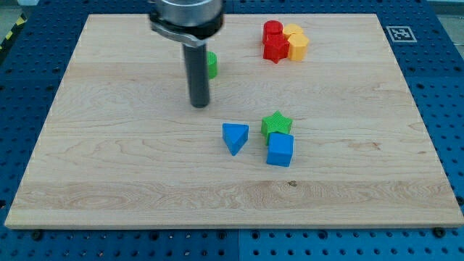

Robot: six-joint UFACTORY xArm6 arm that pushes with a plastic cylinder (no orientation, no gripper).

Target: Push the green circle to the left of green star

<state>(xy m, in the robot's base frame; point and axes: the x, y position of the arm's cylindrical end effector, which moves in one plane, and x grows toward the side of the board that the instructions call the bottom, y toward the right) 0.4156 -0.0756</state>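
Wooden table [109,159] sitting on a blue perforated base, pretty plain setup. Green circle [212,64] is up near the table's 12 o'clock edge, mostly hidden behind the rod, only its right side peeks out. My tip [199,106] sits just at the circle's 7 o'clock, close to it; can't tell if the rod touches it. No hand on this rig, just the rod, holding nothing. Green star [276,124] is well off at the circle's 4 o'clock, with a blue cube [280,150] touching it at 6 and a blue triangle [234,137] just beside it at 8. Red blocks [273,42] and yellow blocks [296,41] are clustered at the table's 1 o'clock.
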